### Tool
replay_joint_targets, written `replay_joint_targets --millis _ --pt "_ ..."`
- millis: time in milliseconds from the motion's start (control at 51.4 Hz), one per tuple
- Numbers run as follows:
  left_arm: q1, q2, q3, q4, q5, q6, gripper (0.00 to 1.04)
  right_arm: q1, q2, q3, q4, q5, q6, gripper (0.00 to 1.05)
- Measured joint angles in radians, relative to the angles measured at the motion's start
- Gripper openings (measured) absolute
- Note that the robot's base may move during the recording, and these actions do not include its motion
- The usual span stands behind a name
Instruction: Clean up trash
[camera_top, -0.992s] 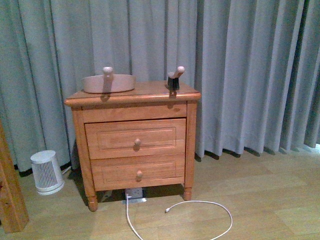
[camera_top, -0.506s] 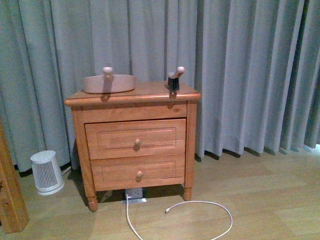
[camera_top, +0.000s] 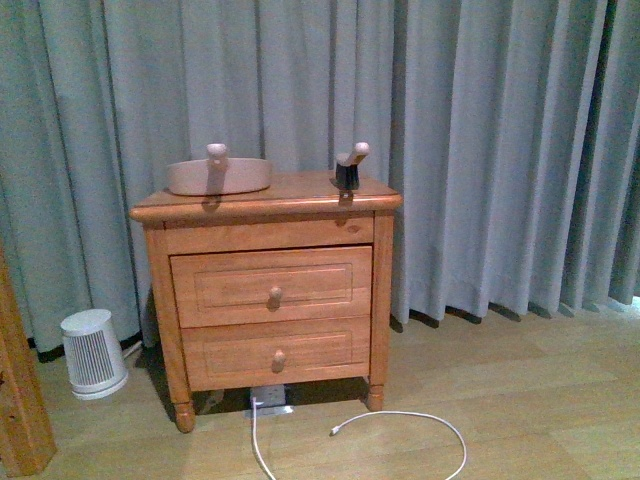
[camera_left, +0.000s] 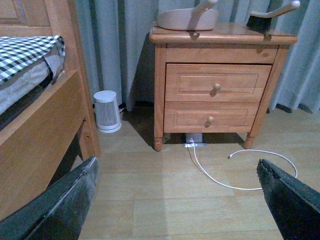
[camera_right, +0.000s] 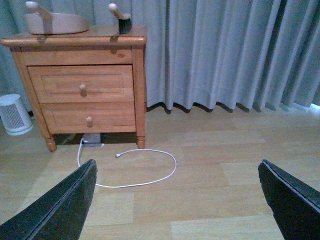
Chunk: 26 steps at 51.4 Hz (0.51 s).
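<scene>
Your left end effector (camera_left: 176, 165) is released: its two dark fingers (camera_left: 65, 200) stand wide apart over the bare wooden floor (camera_left: 165, 200), gripping nothing. Your right end effector (camera_right: 176, 165) is released in the same way, with its fingers (camera_right: 292, 200) spread and empty.

The trash shows in none of your views, so you cannot tell where it lies.

In the front view the wooden nightstand (camera_top: 270, 290) stands at centre, against the grey curtain (camera_top: 500, 150). On its surface the pinkish dustpan (camera_top: 218, 175) sits toward 10 o'clock and the small brush (camera_top: 348, 170) toward 2 o'clock, the two well apart. At 6 o'clock of the nightstand a white cable (camera_top: 400, 420) loops across the floor. At 8 o'clock a small white ribbed heater (camera_top: 93, 352) stands on the floor. Your left wrist view also takes in the wooden bed (camera_left: 35, 115), just beside that heater.
</scene>
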Motion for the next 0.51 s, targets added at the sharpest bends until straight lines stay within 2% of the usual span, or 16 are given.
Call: replay_joint_targets --millis 506 --pt "0.0 0.0 0.0 0.0 0.0 0.0 0.97 0.0 0.0 0.0 0.0 0.0 0.0 0.97"
